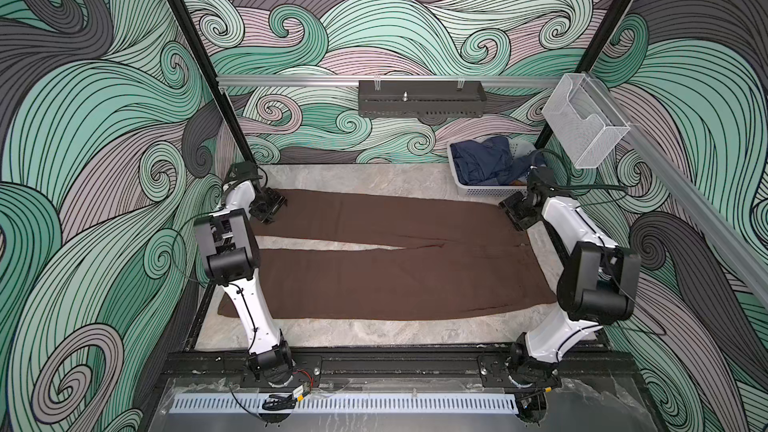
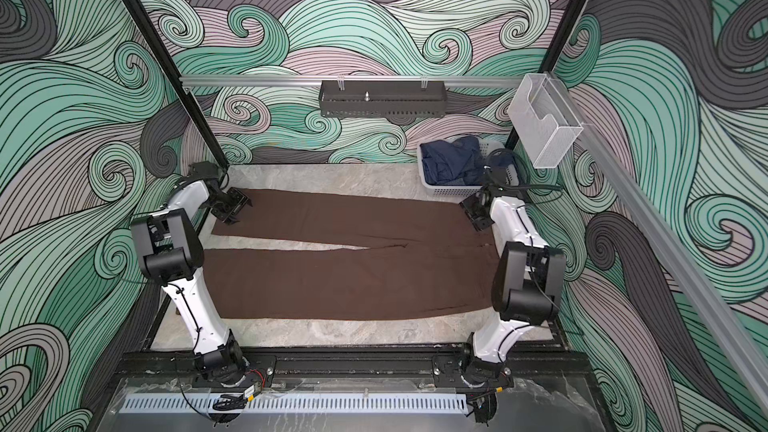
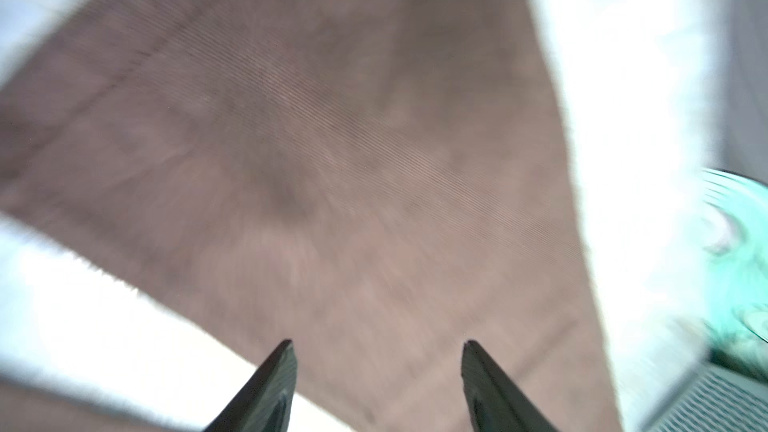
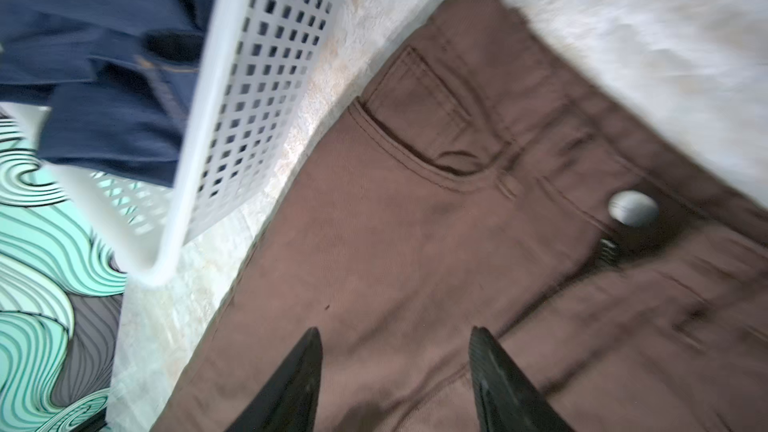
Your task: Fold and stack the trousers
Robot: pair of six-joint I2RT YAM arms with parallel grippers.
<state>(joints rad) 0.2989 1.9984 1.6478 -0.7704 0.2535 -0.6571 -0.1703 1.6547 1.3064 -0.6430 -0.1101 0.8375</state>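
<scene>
The trousers (image 1: 374, 272) lay spread flat across the middle of the marble-patterned table (image 1: 353, 176) in both top views, legs running to the left of the frame and waistband to the right, with a narrow wedge of tabletop showing between the legs.

The soft, matte cloth looked limp and fairly light. Lifted at one point, it would likely sag and drag rather than keep its shape. The likeliest holds were the upper leg's hem corner and the upper waist corner, where the stitched band by the pocket (image 4: 415, 139) and metal button (image 4: 632, 208) appeared thicker and firmer.

The left gripper (image 1: 269, 209) hung low over that hem corner at the upper left of the garment. Its fingers were apart, with nothing between them in the left wrist view. The right gripper (image 1: 516, 213) sat at the waist corner, upper right, just beside the white basket (image 1: 469, 189) of navy garments (image 1: 482, 160). Its fingers were likewise spread and empty. Whether either touched the cloth could not be told.

Both arms rose from mounts at the lower edge of the frame, elbows bent high, forearms stretched toward the far side, wrists tipped down.
</scene>
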